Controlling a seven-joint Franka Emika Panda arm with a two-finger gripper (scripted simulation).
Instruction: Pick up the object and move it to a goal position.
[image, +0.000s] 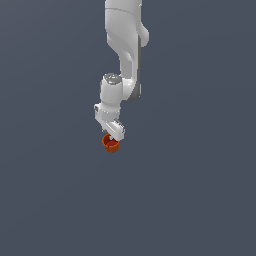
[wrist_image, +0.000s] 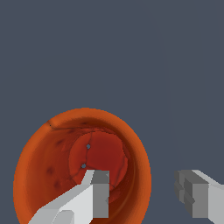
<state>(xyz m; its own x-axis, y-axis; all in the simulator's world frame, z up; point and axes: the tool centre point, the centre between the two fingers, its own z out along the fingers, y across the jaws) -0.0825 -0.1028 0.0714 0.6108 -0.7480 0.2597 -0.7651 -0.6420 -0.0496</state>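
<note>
The object (image: 111, 144) is a small orange-red cup on the dark grey floor, just under the white arm's hand. In the wrist view the cup (wrist_image: 48, 166) shows from above, with a darker hollow inside. My gripper (image: 115, 137) is lowered onto it. In the wrist view my gripper (wrist_image: 142, 188) is open and straddles the cup's wall: one finger (wrist_image: 98, 194) is inside the hollow, the other finger (wrist_image: 197, 194) is outside the rim. A gap shows between the outer finger and the wall.
A plain dark grey floor (image: 200, 200) lies all around. No other objects or goal marker show in either view.
</note>
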